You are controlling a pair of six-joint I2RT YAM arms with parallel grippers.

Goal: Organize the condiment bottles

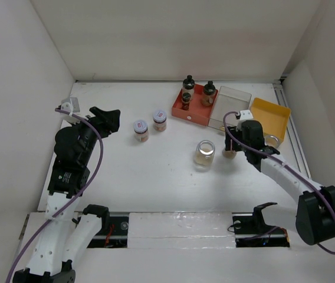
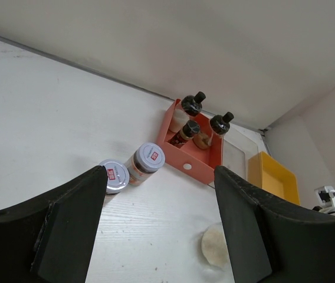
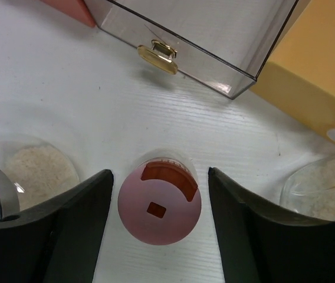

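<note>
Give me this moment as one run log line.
left gripper open, holding nothing | right gripper open, straddling pink-capped bottle, not gripping | red tray holds three black-capped bottles | two lilac-lidded jars unsorted

right arm [image 1: 273, 166] hides most of the pink-capped bottle [image 1: 230, 155] from above.

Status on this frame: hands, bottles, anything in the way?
Left hand open, empty. Right hand open, straddling pink-capped bottle. Three black-capped bottles in red tray. Clear jars close either side.

bright even overhead light, soft shadows, blurred wrist fingers.
</note>
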